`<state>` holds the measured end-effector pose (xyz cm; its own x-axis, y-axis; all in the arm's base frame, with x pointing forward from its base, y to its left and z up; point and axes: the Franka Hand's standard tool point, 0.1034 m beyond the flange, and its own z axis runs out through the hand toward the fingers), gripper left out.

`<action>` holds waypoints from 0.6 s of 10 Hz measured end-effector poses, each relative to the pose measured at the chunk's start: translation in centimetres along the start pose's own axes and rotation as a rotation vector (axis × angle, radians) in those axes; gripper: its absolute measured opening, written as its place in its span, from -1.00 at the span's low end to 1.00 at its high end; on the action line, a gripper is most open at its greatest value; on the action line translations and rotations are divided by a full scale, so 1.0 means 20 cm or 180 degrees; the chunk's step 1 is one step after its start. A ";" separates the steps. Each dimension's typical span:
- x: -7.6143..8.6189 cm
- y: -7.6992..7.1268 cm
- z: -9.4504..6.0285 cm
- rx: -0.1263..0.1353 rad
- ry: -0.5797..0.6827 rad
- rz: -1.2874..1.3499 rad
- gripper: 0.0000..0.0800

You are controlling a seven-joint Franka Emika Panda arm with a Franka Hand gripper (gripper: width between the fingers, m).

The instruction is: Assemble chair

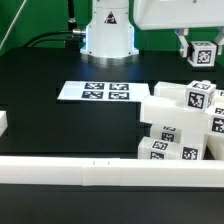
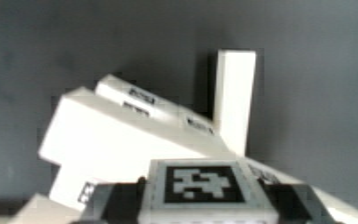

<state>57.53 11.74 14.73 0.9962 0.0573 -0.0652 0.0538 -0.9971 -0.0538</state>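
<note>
Broadly, desk [image 1: 60, 125]: a black surface carrying everything, bordered along its near edge by a long low white rail [image 1: 80, 172].
Robot base [image 1: 108, 35]: white, standing at the far side of the desk, with dark cables trailing off toward the exterior view's left.
Chair parts on desk [image 1: 180, 125]: chunky white tagged blocks crowded together at the exterior view's right, just behind the rail; the frame edge cuts them off, so their number cannot be told.
Marker board [image 1: 102, 92]: thin, flat and white with several tags, lying between the robot base and the cluster, apart from both.
Small white block [image 1: 3, 122]: at the exterior view's left edge, mostly cut off.
Gripper [image 1: 200, 45]: raised over the cluster at the exterior view's upper right, its jaws closed on a tagged white chair piece [image 1: 203, 53].
Wrist view only: the held piece's tag [image 2: 201, 187] fills the foreground between dark finger pads [image 2: 105, 195], with slanted white parts [image 2: 131, 120] and an upright white slab [image 2: 236, 100] lying beyond, blurred.
Hidden: the arm itself lies outside the exterior view.
</note>
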 end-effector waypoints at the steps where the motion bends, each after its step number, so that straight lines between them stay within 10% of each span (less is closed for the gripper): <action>1: 0.06 -0.02 0.00 0.0001 0.0037 -0.0012 -0.30; 6: 0.01 -0.02 0.06 -0.0011 0.0018 -0.0021 -0.29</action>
<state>57.67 12.23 13.47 0.9962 0.0637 -0.0592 0.0607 -0.9969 -0.0509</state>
